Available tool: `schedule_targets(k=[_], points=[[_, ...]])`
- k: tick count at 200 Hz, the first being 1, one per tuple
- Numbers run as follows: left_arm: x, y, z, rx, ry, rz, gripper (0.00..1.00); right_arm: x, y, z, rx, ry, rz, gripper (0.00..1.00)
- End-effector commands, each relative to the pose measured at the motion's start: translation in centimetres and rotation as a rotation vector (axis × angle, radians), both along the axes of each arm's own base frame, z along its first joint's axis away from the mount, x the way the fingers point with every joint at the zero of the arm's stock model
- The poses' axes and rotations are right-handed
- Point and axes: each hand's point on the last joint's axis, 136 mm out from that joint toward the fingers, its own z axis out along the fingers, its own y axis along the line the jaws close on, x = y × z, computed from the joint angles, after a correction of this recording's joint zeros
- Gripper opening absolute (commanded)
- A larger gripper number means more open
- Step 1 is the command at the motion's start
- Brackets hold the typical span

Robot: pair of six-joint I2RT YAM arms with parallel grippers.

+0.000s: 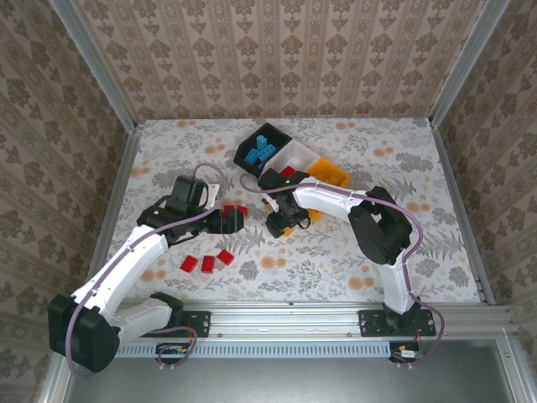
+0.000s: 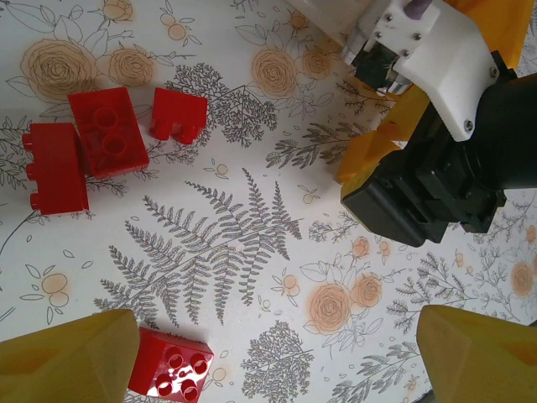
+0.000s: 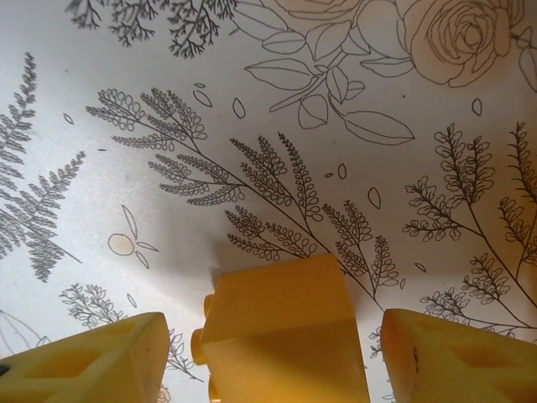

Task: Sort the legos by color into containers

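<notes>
Orange brick (image 3: 281,336) is framed between the yellow fingers (image 3: 84,361) of the right gripper (image 3: 277,369), low over the flowered table (image 3: 252,126). A sliver of gap is seen on each side, so the jaws are spread and the brick is not yet pinched. From above, that gripper is placed just in front of the orange bin (image 1: 331,175), with the brick lying on the table beneath it.

The left gripper (image 2: 273,361) is held wide apart over the table, and nothing is caught between its fingers. A red brick (image 2: 172,363) is seen just beside one finger, studs up, and three more red bricks (image 2: 107,130) are grouped farther out, two of them touching. The right gripper's black body is also caught near the upper right of the left wrist view.

At the back, three bins are lined up in a diagonal row. The black bin (image 1: 274,134) is loaded with blue bricks (image 1: 262,151), the white bin (image 1: 306,153) is holding one lone red piece (image 1: 288,171), and the orange bin is placed last. A further pair of red bricks (image 1: 207,263) is spotted near the front, beside the left arm.
</notes>
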Motion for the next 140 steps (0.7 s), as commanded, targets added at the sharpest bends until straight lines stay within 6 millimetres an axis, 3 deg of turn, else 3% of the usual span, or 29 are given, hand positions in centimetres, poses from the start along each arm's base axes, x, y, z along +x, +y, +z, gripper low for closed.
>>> schedule_targets(k=[1, 55, 87, 115, 140], points=[[0.1, 0.8, 0.1, -0.021, 0.002, 0.032, 0.87, 0.3, -0.4, -0.4, -0.04, -0.001, 0.01, 0.65], [0.2, 0.8, 0.3, -0.03, 0.002, 0.034, 0.88, 0.4, -0.8, -0.3, -0.056, -0.012, 0.005, 0.47], [0.1, 0.9, 0.3, -0.03, 0.002, 0.035, 0.88, 0.5, -0.7, 0.8, -0.039, -0.034, -0.005, 0.4], [0.1, 1.1, 0.5, -0.029, -0.003, 0.039, 0.88, 0.4, -0.4, 3.3, 0.016, -0.058, -0.029, 0.39], [0.1, 1.2, 0.7, -0.028, -0.009, 0.043, 0.88, 0.4, -0.3, 7.5, 0.12, -0.094, -0.082, 0.39]])
